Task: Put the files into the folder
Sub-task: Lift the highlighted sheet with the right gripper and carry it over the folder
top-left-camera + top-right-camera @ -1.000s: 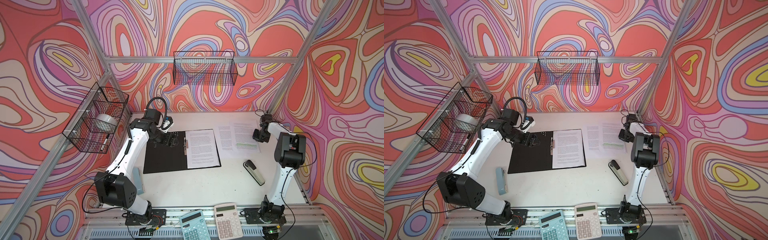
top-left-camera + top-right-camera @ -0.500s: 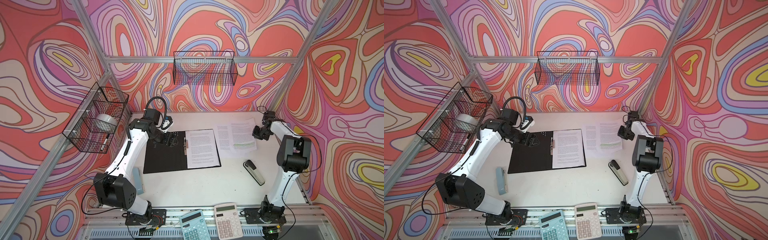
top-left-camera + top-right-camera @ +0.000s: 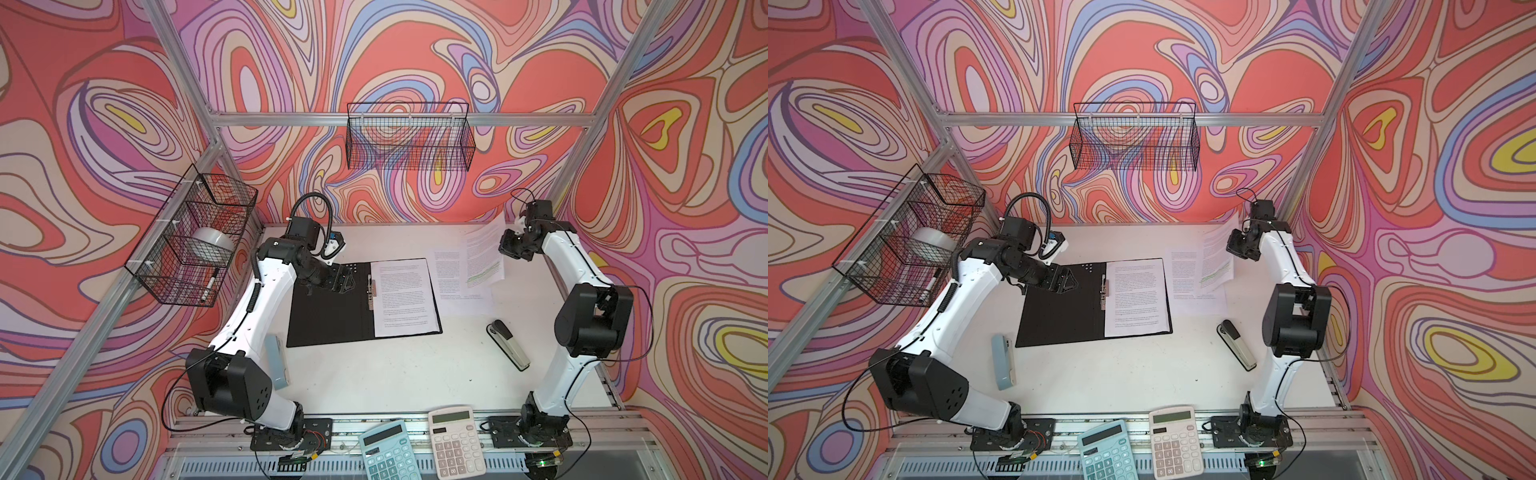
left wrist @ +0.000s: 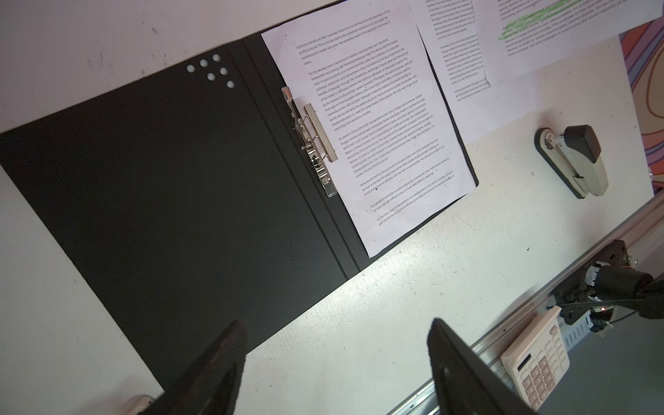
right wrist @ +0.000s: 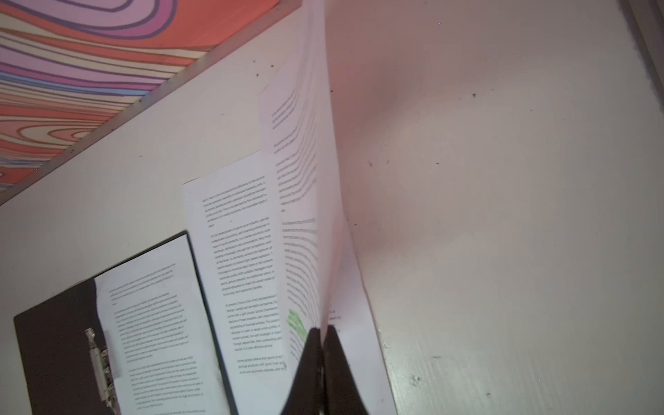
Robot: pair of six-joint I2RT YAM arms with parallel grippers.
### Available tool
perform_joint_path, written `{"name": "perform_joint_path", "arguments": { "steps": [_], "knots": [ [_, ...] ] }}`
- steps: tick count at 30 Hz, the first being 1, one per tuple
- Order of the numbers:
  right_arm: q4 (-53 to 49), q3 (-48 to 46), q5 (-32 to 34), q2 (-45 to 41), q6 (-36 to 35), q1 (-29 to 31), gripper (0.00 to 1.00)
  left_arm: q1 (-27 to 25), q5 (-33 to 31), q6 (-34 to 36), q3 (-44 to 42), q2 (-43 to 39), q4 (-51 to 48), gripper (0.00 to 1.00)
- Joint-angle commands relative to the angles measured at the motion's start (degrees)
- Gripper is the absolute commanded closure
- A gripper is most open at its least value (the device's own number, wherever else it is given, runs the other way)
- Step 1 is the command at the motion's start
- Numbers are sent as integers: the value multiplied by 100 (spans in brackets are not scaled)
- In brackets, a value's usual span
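Walls (image 3: 415,54) swirl orange around white tabletop (image 3: 395,374) bearing folder (image 3: 324,311).

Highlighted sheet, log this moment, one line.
right fingers: shut on highlighted sheet | left fingers: open above folder | folder: printed sheet inside

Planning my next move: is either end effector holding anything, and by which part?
The right end effector pinches the highlighted sheet by its edge, near the green lines. The left end effector is open and empty.
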Motion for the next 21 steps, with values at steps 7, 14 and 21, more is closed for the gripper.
{"name": "perform_joint_path", "arguments": {
  "steps": [7,14,21],
  "knots": [
    [-699,988,-142,-420,288,999,100,-37,-67,-81,-3,-196,37,20],
    [-822,1367,-268,-415,593,1741,100,-37,-60,-117,-1,-232,54,20],
    [-232,1049,-493,-514,1241,2631,100,-28,-124,-172,-28,-277,81,20]
  ]
}}
